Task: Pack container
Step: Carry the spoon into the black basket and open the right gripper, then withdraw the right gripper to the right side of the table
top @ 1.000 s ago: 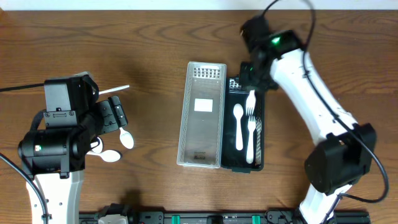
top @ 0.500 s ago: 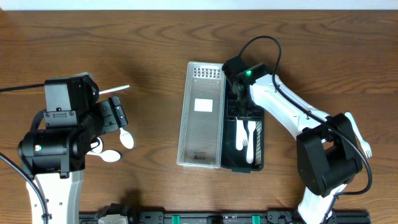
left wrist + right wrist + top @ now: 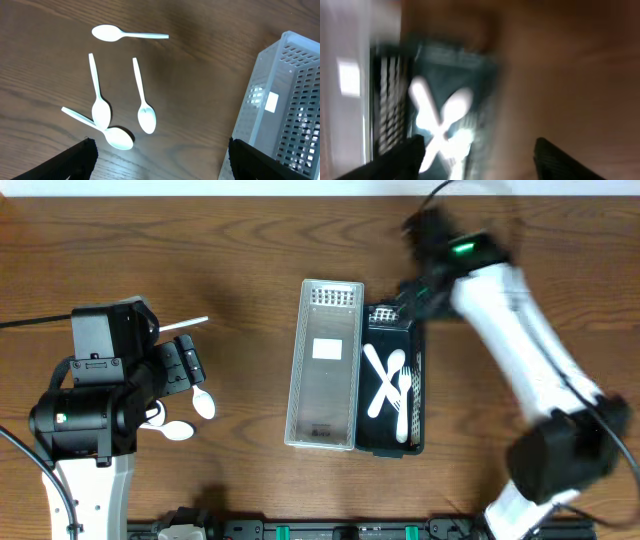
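The black container stands right of centre and holds white plastic cutlery, two pieces lying crossed. In the right wrist view this cutlery is a bright blur. My right gripper hovers over the container's far end, motion-blurred. Its jaws are open, and the right gripper has nothing between them. Several white spoons lie loose on the table at the left. My left gripper hangs open above the spoons, touching none, and shows in the overhead view as the left gripper.
A clear perforated bin sits directly against the black container's left side and appears in the left wrist view as the bin. Bare wooden table surrounds everything.
My right gripper dipped into the black container, opened and left a white utensil lying crossed over another, then swung back up and away. The left arm stayed still.
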You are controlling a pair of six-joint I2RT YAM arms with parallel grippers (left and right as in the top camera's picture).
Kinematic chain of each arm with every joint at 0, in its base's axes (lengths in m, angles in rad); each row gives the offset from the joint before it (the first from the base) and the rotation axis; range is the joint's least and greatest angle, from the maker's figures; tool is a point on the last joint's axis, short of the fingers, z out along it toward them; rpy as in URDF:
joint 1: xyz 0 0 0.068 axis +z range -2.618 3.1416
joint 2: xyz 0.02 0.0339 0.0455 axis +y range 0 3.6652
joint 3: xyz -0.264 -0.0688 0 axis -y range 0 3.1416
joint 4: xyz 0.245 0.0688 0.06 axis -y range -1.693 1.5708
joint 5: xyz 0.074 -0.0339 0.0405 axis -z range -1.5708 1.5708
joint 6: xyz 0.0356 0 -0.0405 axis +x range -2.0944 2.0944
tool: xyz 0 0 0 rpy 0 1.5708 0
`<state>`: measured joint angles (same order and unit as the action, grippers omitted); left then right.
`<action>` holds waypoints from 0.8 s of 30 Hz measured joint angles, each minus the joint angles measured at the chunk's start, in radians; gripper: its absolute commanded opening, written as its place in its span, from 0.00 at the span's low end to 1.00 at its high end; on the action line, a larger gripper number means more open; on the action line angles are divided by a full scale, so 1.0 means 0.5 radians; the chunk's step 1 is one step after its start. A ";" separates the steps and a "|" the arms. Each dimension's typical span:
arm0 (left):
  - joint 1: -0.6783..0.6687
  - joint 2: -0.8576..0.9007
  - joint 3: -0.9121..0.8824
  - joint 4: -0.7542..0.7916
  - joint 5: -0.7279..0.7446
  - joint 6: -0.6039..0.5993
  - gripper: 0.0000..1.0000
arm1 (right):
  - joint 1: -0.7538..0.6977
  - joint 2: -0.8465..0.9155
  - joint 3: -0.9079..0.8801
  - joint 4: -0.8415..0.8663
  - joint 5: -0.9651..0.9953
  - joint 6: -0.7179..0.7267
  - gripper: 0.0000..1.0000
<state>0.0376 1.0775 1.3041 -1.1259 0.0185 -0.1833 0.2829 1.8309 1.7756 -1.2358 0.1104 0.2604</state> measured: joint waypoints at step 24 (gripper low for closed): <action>0.000 0.000 0.000 0.011 -0.001 0.000 0.86 | -1.784 -0.267 -0.415 -0.037 -0.066 -0.864 0.94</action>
<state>0.0376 1.0775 1.3041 -1.1202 0.0181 -0.1833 -0.6090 1.6974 1.5681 -1.2545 0.0772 -0.1719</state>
